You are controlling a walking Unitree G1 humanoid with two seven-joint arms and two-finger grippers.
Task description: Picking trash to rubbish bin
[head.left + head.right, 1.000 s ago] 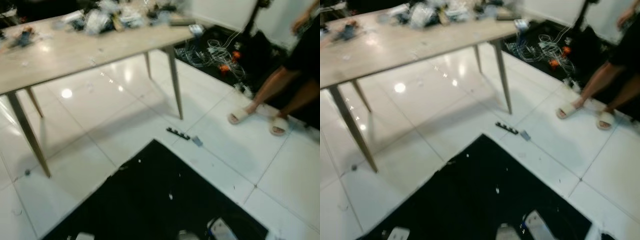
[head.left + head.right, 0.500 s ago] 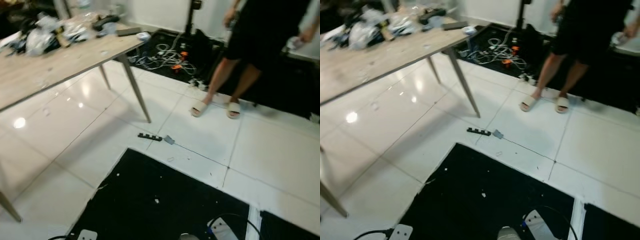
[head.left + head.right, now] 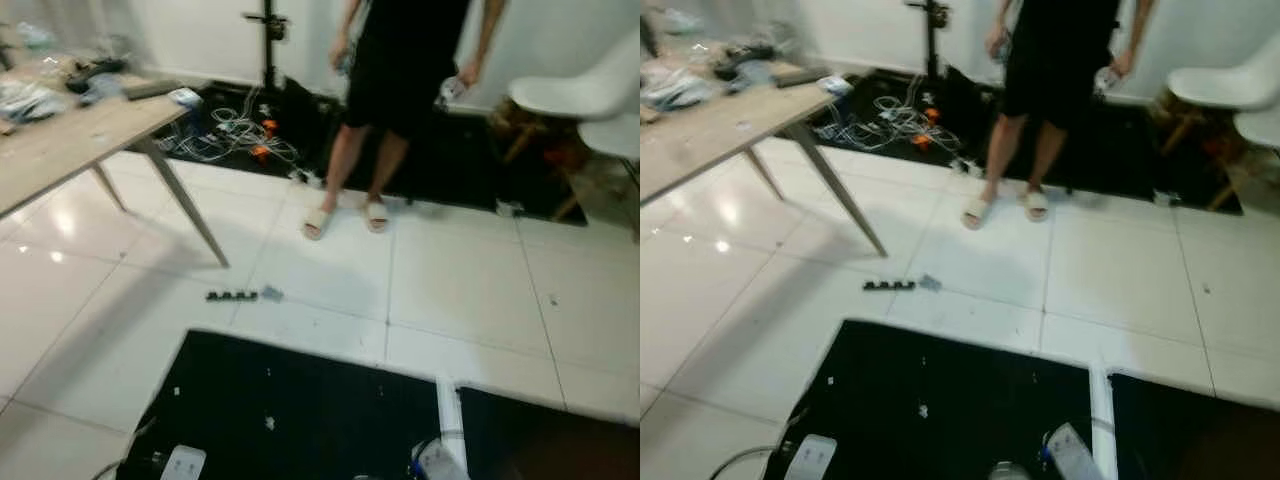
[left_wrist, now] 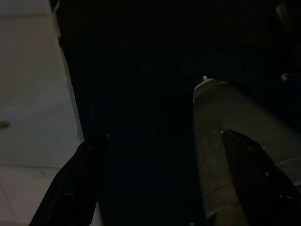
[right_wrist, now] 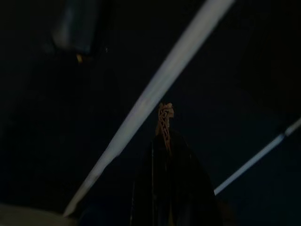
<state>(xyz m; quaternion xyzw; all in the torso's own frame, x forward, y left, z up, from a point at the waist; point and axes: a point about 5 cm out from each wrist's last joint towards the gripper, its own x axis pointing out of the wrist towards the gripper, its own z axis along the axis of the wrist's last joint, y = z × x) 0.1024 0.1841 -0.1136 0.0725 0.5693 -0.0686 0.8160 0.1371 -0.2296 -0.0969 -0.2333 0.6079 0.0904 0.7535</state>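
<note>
Trash, maybe a thin orange scrap (image 5: 164, 117), sits pinched in the right gripper (image 5: 165, 123); left gripper (image 4: 162, 136) spread over matte black mat (image 3: 320, 400), beside glossy tile (image 3: 460, 290).

A glossy white tiled floor (image 3: 470, 290) is showing grey grout lines, and a black mat (image 3: 300, 410) is lying over its near edge, flecked with small white specks. The table (image 3: 70, 150) is showing a pale wood top on grey legs. A person (image 3: 400, 70) is wearing black clothes and beige slippers (image 3: 345, 218). White chairs (image 3: 585, 95) are standing on brown wooden legs. White cables and orange objects (image 3: 240, 135) are lying tangled on a black floor patch.
</note>
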